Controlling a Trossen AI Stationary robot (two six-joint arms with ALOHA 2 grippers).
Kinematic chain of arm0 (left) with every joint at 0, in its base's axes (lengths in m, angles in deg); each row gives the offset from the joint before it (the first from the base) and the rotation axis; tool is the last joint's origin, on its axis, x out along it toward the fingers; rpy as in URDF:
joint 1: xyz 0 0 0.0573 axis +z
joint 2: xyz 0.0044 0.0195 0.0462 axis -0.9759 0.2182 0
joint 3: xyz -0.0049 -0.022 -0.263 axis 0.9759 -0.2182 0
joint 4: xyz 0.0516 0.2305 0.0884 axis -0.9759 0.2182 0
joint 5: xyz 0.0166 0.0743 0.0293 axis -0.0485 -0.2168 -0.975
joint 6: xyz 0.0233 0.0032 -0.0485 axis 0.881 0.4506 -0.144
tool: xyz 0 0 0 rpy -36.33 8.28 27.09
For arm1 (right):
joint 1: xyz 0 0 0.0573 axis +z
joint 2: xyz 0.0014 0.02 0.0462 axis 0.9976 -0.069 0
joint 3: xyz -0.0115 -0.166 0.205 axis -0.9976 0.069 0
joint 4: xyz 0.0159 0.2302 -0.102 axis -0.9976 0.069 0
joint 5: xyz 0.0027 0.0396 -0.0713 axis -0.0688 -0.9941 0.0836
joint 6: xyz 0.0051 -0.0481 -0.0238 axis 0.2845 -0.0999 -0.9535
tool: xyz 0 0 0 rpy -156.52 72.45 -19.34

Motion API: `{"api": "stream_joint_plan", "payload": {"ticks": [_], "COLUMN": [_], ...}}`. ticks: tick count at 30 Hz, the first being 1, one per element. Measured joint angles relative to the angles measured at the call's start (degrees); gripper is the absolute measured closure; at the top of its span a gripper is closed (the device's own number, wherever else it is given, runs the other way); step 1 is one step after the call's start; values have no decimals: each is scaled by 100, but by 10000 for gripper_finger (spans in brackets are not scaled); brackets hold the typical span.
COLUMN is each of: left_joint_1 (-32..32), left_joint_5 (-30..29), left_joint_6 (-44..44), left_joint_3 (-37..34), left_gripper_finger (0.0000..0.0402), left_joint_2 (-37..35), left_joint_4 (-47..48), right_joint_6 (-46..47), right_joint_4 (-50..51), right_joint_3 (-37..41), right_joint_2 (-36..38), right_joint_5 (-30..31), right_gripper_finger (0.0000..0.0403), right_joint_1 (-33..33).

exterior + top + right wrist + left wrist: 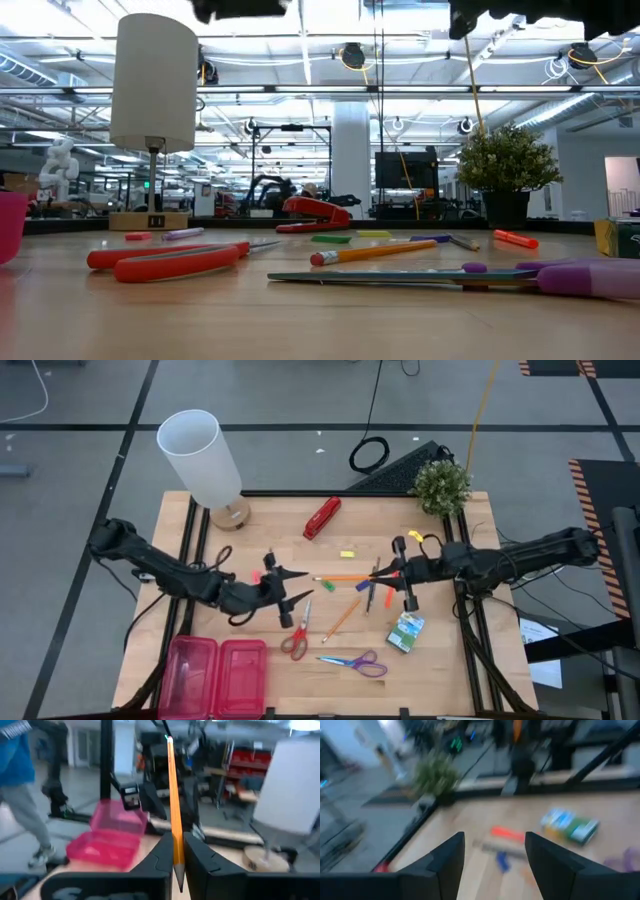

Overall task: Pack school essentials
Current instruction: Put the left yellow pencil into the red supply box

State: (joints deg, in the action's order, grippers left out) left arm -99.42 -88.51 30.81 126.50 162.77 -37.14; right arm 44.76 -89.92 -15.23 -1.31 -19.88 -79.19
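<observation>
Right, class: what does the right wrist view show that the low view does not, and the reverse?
Only the right wrist view shows the right end effector shut on an orange pencil, and a person beyond the table. Only the low view shows the red-handled scissors, the purple-handled scissors, the red stapler and the plant. Both show the white lamp and the pink case.

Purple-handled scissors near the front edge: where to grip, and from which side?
Grip the purple-handled scissors at the shut blades beside the handle loops, from straight above, fingers across their narrow width: they lie flat. The left gripper is open and free; the right gripper holds an orange pencil.
</observation>
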Motion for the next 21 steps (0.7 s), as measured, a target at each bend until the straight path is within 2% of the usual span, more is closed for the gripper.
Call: {"api": "stream_joint_plan", "payload": {"ticks": [5,14,21], "left_joint_1": [263,761,514], "left_joint_5": [942,2045,2139], "left_joint_6": [608,805,1361], "left_joint_3": [-220,-176,-174], "left_gripper_finger": [190,189,189], "left_joint_2": [0,0,0], "left_joint_4": [-1495,-2063,-2272], "right_joint_6": [-12,3,15], "right_joint_4": [-640,-1842,-2651], "right_joint_3": [60,56,56], "right_joint_2": [-204,-854,-1542], "right_joint_5": [-21,-34,-241], "right_gripper_finger": [388,387,387], "right_joint_1": [0,4,2]}}
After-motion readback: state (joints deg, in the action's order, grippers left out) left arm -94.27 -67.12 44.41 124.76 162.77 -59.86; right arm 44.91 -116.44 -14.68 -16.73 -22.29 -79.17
